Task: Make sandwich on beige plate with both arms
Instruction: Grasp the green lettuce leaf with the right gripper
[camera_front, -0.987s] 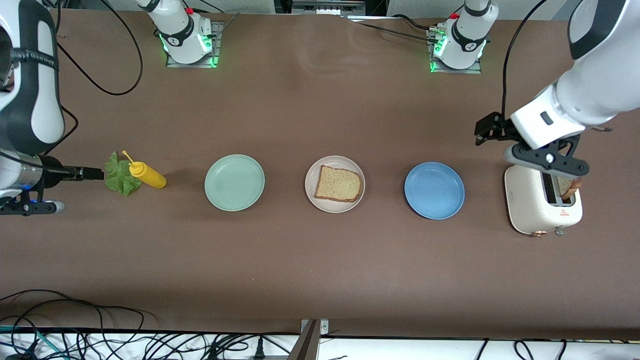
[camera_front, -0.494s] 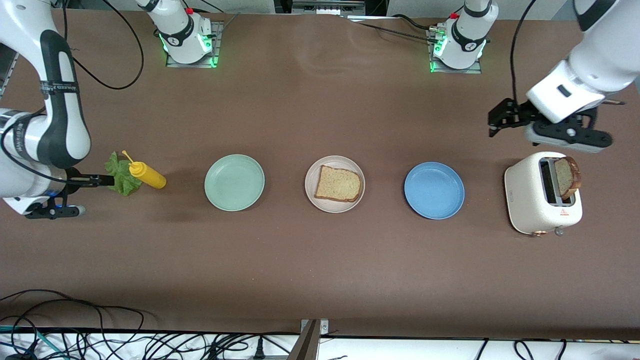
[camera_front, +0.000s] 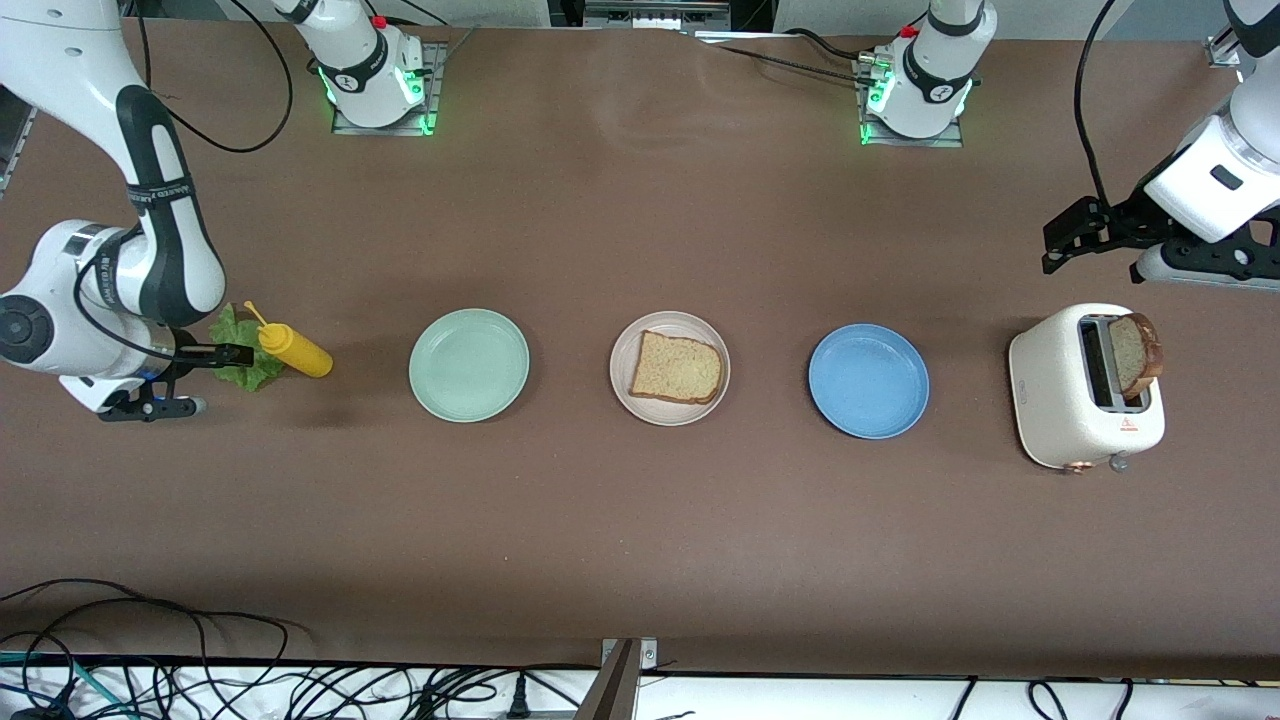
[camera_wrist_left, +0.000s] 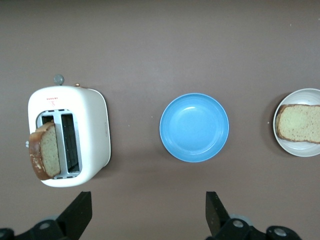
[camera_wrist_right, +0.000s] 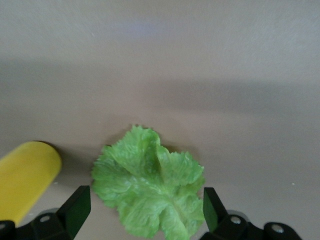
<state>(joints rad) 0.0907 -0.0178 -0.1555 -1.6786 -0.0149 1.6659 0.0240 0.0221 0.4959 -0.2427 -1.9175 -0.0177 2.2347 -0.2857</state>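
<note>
Sandwich on the round matte beige plate (camera_front: 669, 368): one tan square bread slice with brown crust (camera_front: 677, 368) lies on it, mid-desk between the mint-green round plate (camera_front: 469, 364) and the blue round plate (camera_front: 868, 380). We judge roughly a third done; lettuce and top slice still to go.

Left to do:
- ruffled green lettuce leaf (camera_wrist_right: 149, 183) lies on the brown desk (camera_front: 640, 540) at the right arm's end, beside the yellow squeeze bottle (camera_front: 292, 350).
- second toasted bread slice (camera_front: 1136, 355) stands up out of the white toaster (camera_front: 1084, 388) at the left arm's end.

Grippers:
- right gripper (camera_wrist_right: 142, 212) low over the lettuce, fingers spread either side of it, nothing pinched.
- left gripper (camera_wrist_left: 148, 212) in the air near the toaster, fingers spread, empty.

Versus a second ago: left gripper was already high above the toaster, now moved out toward the desk's end; right gripper has closed in from the desk's edge onto the lettuce. Plates, bread unchanged.
</note>
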